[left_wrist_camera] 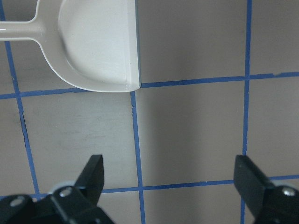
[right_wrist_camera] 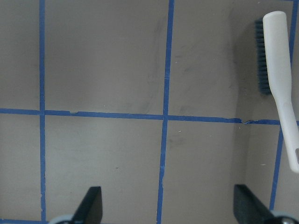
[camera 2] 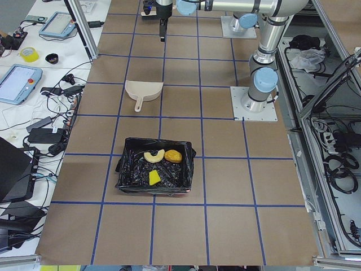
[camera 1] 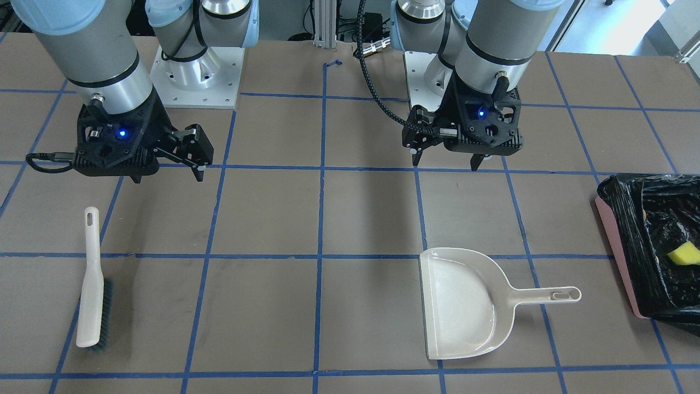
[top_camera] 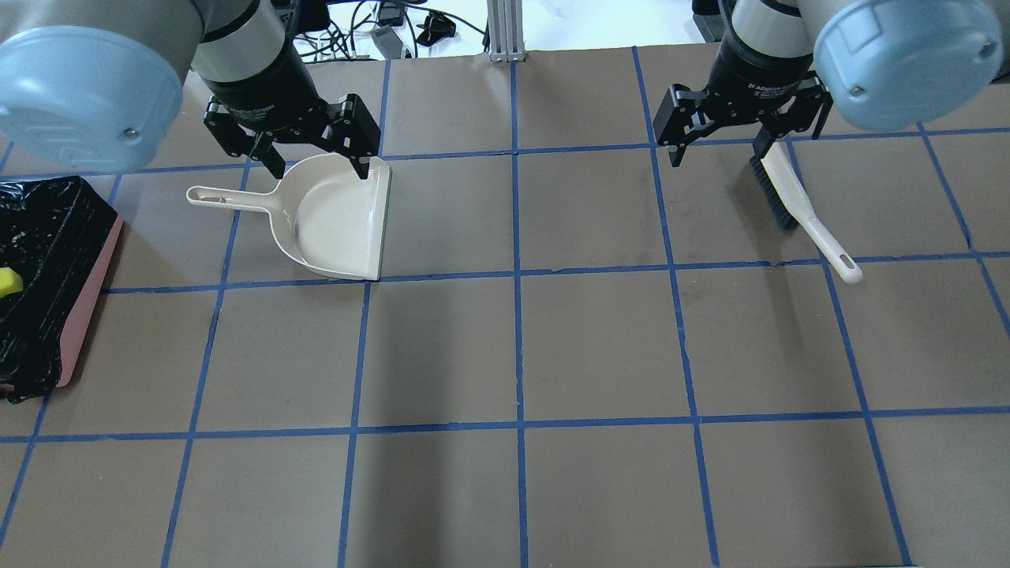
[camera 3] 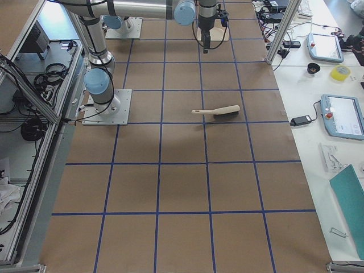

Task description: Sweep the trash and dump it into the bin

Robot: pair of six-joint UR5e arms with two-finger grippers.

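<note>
Trash (camera 2: 174, 156), three pieces, lies inside bin (camera 2: 127, 164) at robot's-left end of tabletop (camera 1: 361, 219). Left tool (camera 1: 445, 163) released, empty, hovers near dustpan (camera 1: 459, 301). Right tool (top_camera: 716, 154) released, empty, near brush (camera 1: 90, 284).

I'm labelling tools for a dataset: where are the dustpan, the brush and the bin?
dustpan (top_camera: 331, 217): overhead view, inside of its pan.
brush (top_camera: 806, 207): overhead view, on its white handle.
bin (top_camera: 85, 300): overhead view, on its pink side wall.
</note>
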